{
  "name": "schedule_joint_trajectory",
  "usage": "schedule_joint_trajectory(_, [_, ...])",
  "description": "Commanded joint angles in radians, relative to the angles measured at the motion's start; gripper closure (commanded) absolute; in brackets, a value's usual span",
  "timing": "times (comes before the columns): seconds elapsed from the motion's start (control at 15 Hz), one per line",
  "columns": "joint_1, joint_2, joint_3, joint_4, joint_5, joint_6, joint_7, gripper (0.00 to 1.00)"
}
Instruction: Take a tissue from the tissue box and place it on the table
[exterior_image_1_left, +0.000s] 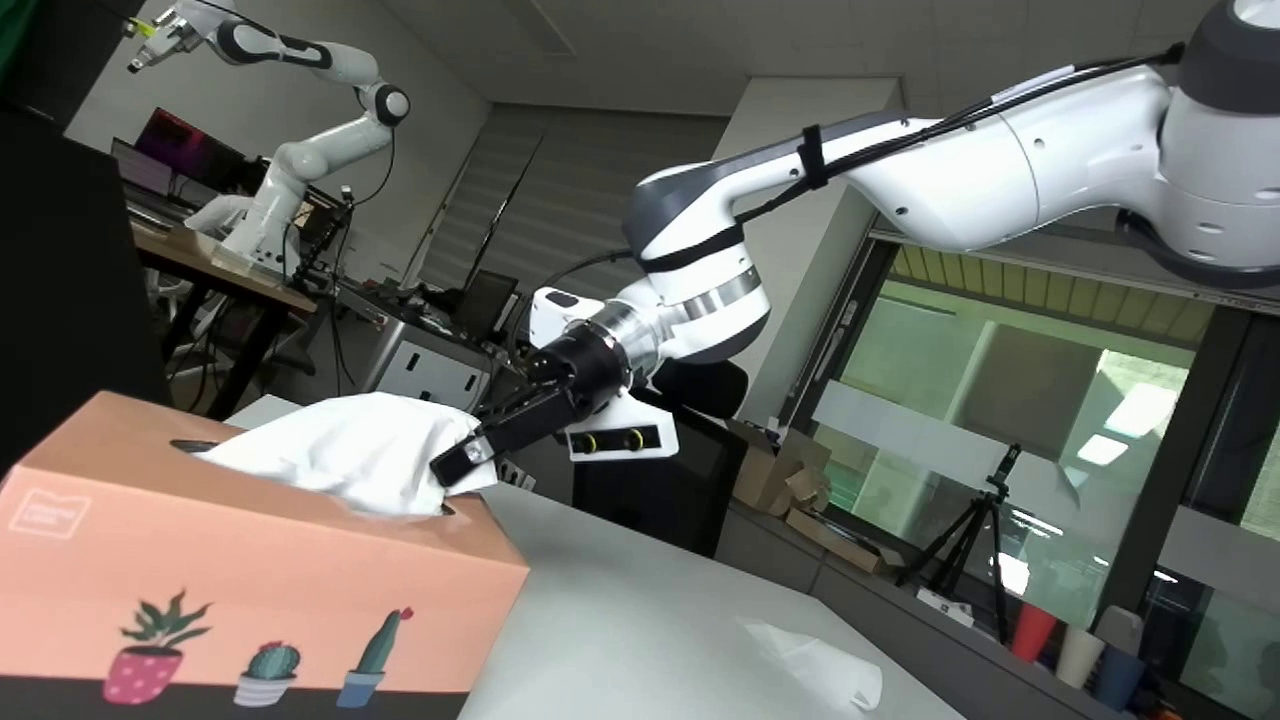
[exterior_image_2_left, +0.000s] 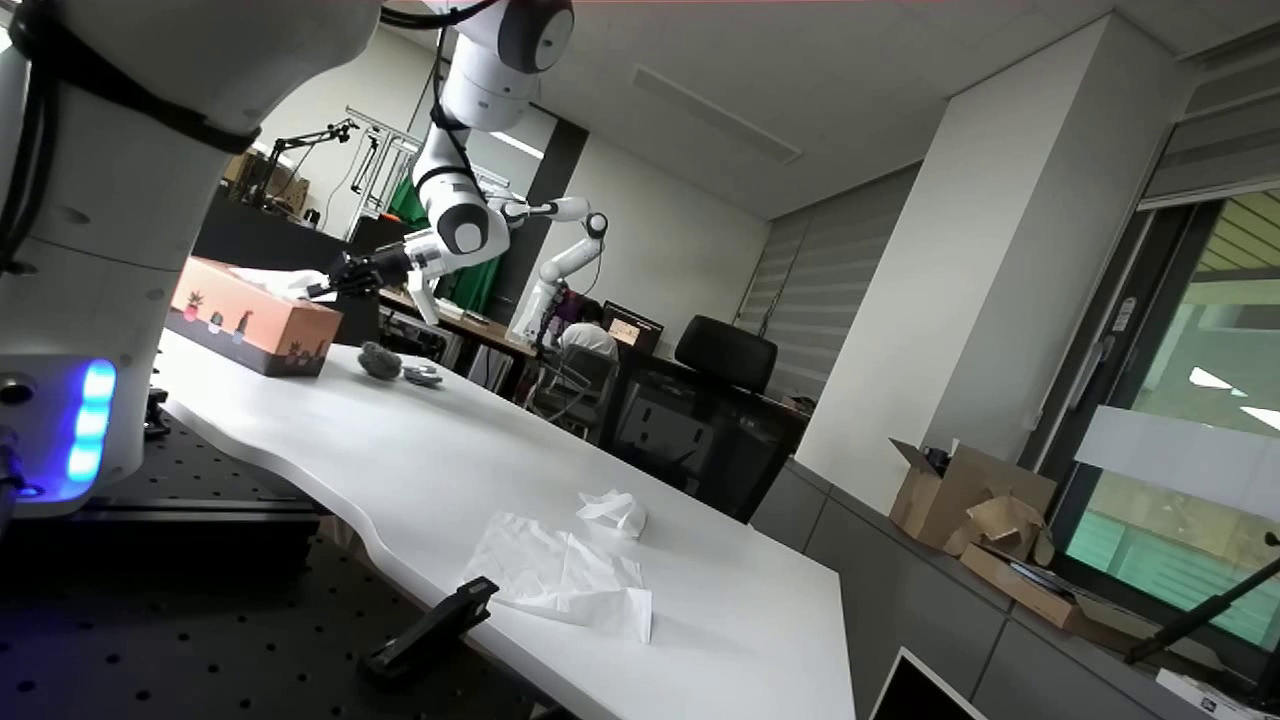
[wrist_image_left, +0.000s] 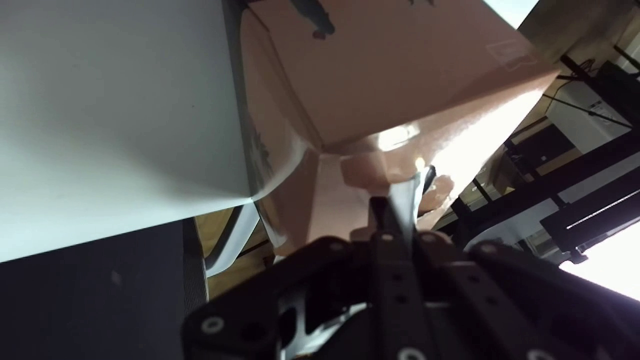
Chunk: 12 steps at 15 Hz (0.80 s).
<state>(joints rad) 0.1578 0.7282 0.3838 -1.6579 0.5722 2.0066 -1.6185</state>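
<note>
The peach tissue box with cactus drawings (exterior_image_1_left: 250, 590) stands on the white table (exterior_image_1_left: 610, 600); it also shows in an exterior view (exterior_image_2_left: 258, 318) and the wrist view (wrist_image_left: 395, 75). A white tissue (exterior_image_1_left: 345, 445) sticks up from the slot in its top. My gripper (exterior_image_1_left: 466, 462) is at the tissue's end, just above the box top. In the wrist view my fingers (wrist_image_left: 400, 232) are close together with a strip of the tissue (wrist_image_left: 404, 197) between them. The tissue's lower part is hidden inside the box.
A spread tissue (exterior_image_2_left: 565, 575) and a crumpled tissue (exterior_image_2_left: 613, 512) lie on the table's near end. A dark grey fuzzy object (exterior_image_2_left: 380, 361) and a small grey object (exterior_image_2_left: 422, 375) lie beside the box. A black clamp (exterior_image_2_left: 430, 630) sits at the table edge.
</note>
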Motion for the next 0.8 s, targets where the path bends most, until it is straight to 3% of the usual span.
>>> schedule_joint_trajectory(0.0, [0.015, -0.016, -0.007, 0.022, -0.051, -0.006, 0.025, 1.00])
schedule_joint_trajectory(0.2, [0.020, -0.030, -0.010, 0.032, -0.080, 0.001, 0.061, 1.00])
schedule_joint_trajectory(0.73, [0.040, -0.131, -0.043, 0.100, -0.160, -0.086, 0.361, 1.00])
